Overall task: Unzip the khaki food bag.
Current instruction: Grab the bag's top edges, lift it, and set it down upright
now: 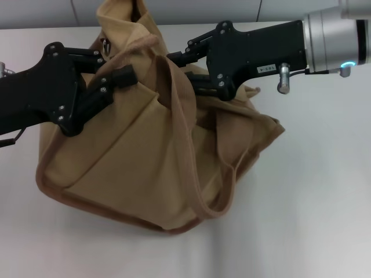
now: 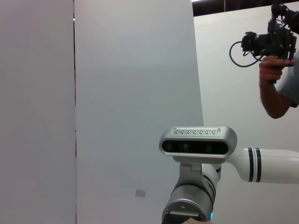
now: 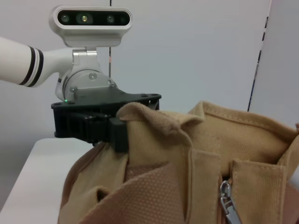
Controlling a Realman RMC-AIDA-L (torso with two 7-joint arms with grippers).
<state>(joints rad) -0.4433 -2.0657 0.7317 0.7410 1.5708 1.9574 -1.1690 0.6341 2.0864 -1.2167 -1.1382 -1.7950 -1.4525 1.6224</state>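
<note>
I see the khaki food bag slumped on the white table, centre-left. My left gripper is clamped on the bag's far-left top edge. My right gripper sits at the top opening; its fingers are partly open, but I cannot tell whether they are moving. The zipper pull hangs nearby.

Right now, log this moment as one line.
left claw: shut on khaki food bag top edge | right claw: at bag top, partly open, motion unclear | zipper pull: visible
</note>
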